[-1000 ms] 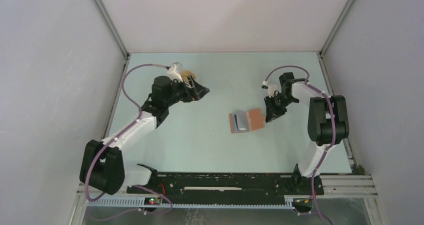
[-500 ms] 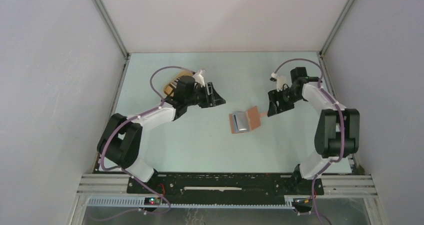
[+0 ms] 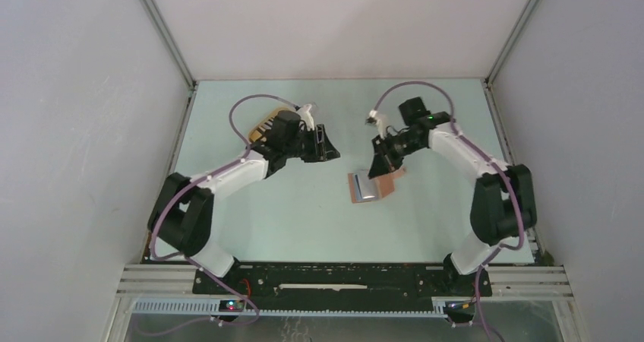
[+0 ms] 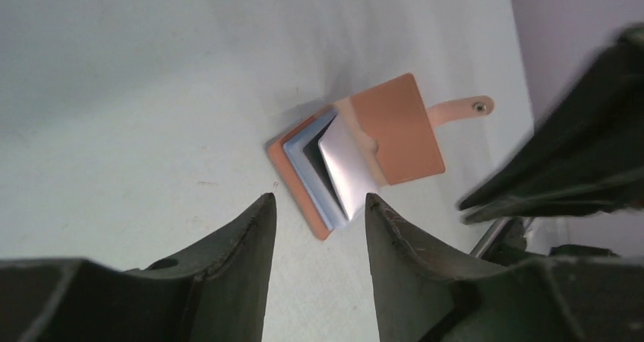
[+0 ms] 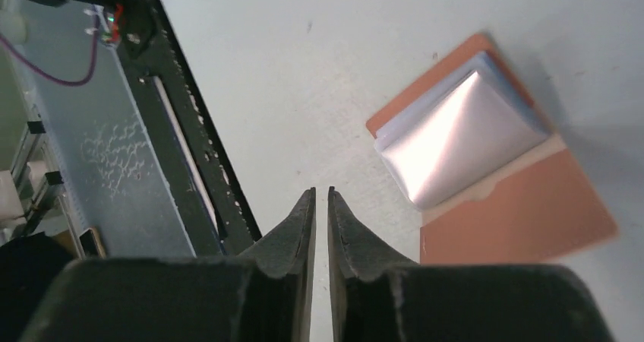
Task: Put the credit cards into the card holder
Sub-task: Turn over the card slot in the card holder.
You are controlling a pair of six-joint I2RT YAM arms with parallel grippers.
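The card holder [image 3: 372, 184] lies open on the table, reddish-brown with a silvery-blue pocket; it also shows in the left wrist view [image 4: 399, 137] and the right wrist view [image 5: 524, 216]. The credit cards [image 3: 260, 128] show as a striped stack in the yellow tray [image 3: 269, 115], partly hidden behind the left arm. My left gripper [image 3: 326, 143] hovers left of the holder, open and empty [image 4: 319, 205]. My right gripper [image 3: 377, 162] hangs at the holder's far edge, jaws almost together with nothing between them [image 5: 320, 194].
The black base rail [image 5: 190, 129] and the metal channel run along the near edge. Grey walls close in the table on the left, right and back. The right gripper [image 4: 569, 159] shows blurred at the right of the left wrist view.
The left arm swung from the tray toward the holder and its jaws narrowed. The right gripper moved left to the holder's far edge, opening and then closing.
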